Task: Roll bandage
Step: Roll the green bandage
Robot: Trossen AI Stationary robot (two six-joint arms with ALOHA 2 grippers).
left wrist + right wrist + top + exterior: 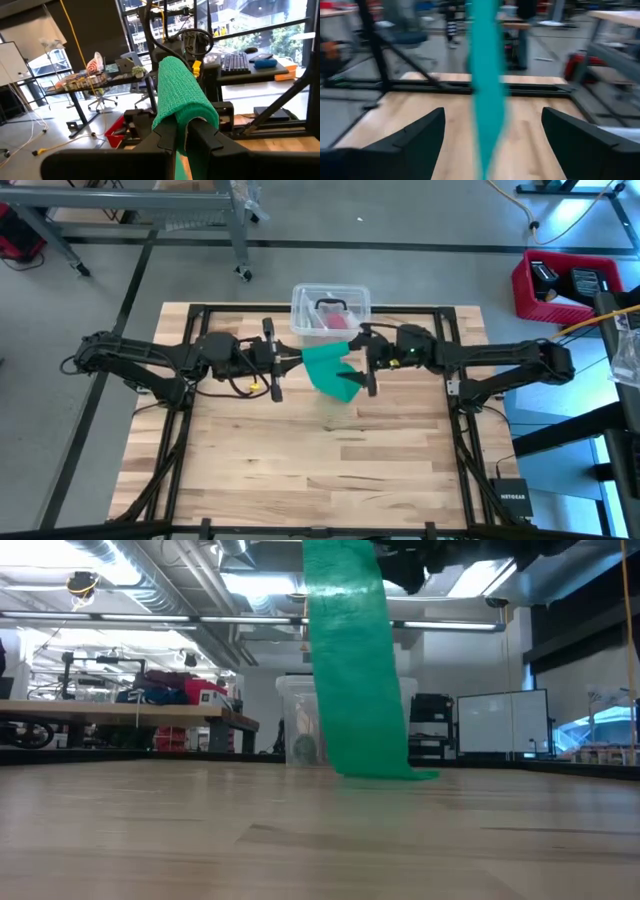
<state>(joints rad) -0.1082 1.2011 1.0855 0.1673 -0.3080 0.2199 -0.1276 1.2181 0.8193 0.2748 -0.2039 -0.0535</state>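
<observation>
Above the bench's far middle, my left end effector [182, 131] is pinching the bandage [328, 367], hanging vertically; my right end effector [366, 368], spread, is waiting beside it.

The left gripper [182, 137] clamps the green bandage [179, 95] draped over it.

Only one piece of lettering can be read. In the high view, at the lower right of the frame, a small black box [511, 498] beside the worktop's [300, 470] frame bears pale letters that look like "NETGEAR", though they are small and only just legible. The low view and both wrist views show no legible text, label, number or sign.
</observation>
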